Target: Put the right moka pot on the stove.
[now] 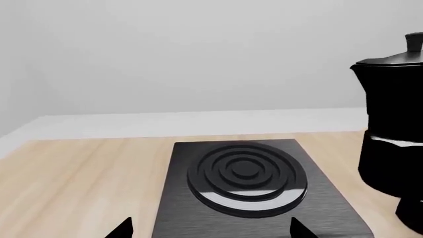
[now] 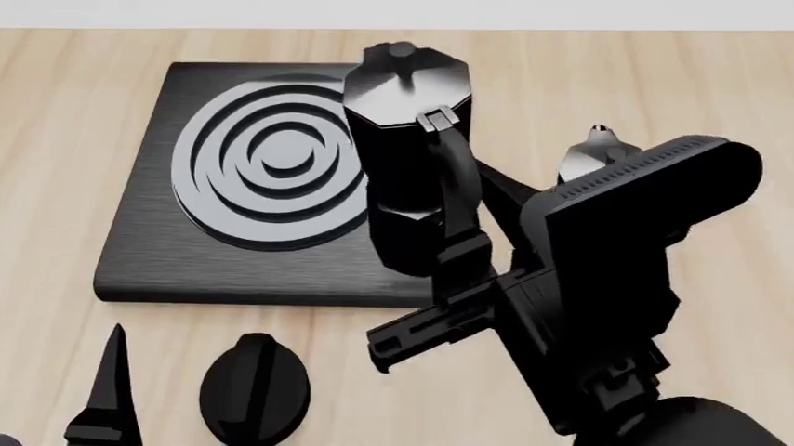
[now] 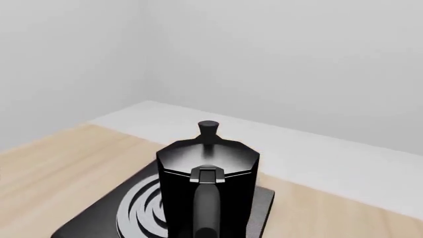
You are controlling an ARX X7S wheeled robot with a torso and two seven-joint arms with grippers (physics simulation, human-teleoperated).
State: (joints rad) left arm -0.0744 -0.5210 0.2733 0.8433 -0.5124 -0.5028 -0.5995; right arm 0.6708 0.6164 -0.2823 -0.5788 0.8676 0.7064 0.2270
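The right moka pot (image 2: 403,139), glossy black with a knobbed lid, is upright over the right edge of the stove (image 2: 149,251), beside the ringed burner (image 2: 279,167). I cannot tell whether its base touches the slab. My right gripper (image 2: 456,255) is shut on the pot's curved handle (image 3: 206,208); the right wrist view shows the pot (image 3: 208,173) from behind the handle, with the fingers out of frame. My left gripper (image 1: 211,232) is open, low at the stove's (image 1: 330,208) near edge, facing the burner (image 1: 246,173), with the pot (image 1: 393,124) to one side.
A second moka pot (image 2: 596,153) stands on the wooden table (image 2: 694,84) right of the stove, mostly hidden behind my right arm. A black round dial knob (image 2: 255,386) lies in front of the stove, close to my left gripper's finger (image 2: 106,390).
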